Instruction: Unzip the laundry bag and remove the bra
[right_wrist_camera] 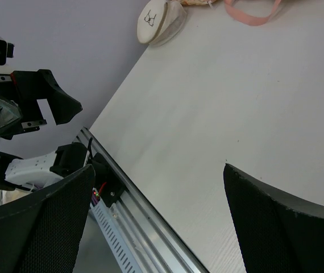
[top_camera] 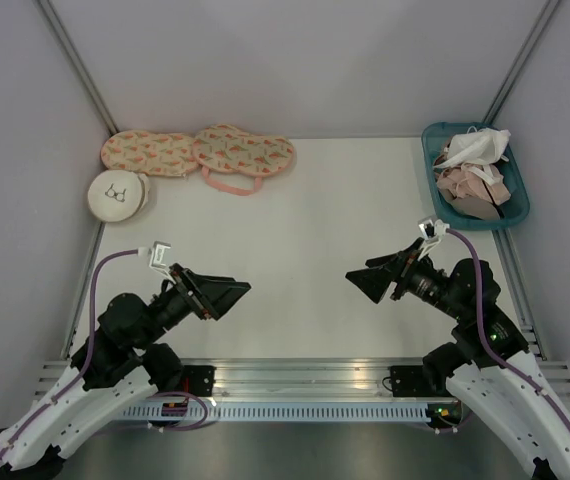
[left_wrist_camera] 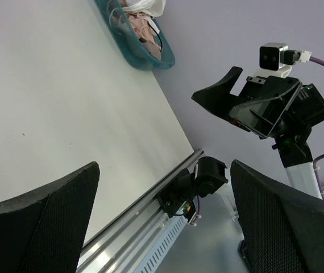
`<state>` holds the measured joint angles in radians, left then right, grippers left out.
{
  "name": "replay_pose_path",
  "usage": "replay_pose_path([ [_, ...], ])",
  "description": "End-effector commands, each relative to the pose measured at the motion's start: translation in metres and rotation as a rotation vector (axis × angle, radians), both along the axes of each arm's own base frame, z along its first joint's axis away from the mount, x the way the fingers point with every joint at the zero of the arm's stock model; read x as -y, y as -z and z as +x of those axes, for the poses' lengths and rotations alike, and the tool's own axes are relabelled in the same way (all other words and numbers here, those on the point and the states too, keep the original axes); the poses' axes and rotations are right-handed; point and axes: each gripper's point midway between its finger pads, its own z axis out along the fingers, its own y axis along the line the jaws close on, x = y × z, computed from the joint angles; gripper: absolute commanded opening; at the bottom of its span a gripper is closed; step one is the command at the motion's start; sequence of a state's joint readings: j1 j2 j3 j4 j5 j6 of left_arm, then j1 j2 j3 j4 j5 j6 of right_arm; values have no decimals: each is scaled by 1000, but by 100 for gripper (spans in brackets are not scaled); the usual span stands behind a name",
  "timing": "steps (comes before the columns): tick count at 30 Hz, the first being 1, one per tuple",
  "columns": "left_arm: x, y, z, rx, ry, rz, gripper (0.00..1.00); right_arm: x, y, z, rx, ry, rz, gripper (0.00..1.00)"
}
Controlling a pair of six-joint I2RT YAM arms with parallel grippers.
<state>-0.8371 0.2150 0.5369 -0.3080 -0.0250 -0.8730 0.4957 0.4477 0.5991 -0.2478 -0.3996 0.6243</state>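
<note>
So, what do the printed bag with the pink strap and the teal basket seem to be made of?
The printed bag looks like soft, matte fabric: printed cream-pink cloth, pink edging, and a strap that lies limp. The basket looks like hard plastic, teal and faintly glossy, with a smooth moulded rim. Both are judged by appearance only.

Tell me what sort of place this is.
Probably a robot test cell: a white table walled by plain grey panels, two arms bolted to an aluminium rail, and laundry props laid out, like the teal basket.
</note>
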Motion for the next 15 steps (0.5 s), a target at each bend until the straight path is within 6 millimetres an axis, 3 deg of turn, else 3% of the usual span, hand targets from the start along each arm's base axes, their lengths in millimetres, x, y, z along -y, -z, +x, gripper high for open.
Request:
replay_pose_path([
  [1,-9,-8,4,-3,-54,-20,100,-3,-13,-1,33,-16,22,98],
  [5,-16,11,19,-71,-153,-54,99,-4,-9,1,20,-12,22,98],
  [8,-7,23,32,-72,-170,-92,100,-3,-2,4,6,0,13,98],
  [9,0,37,36,-90,-167,-85,99,-3,0,5,0,2,11,98],
  [12,27,44,50,-121,-124,-101,99,-1,6,7,-17,15,-8,98],
  [13,34,33,54,-96,-111,-128,99,0,6,6,-19,19,-13,98],
  [14,46,52,64,-138,-109,-60,99,1,7,7,-23,26,-21,98],
  [15,50,44,71,-128,-111,-62,99,2,7,7,-18,31,-34,98],
])
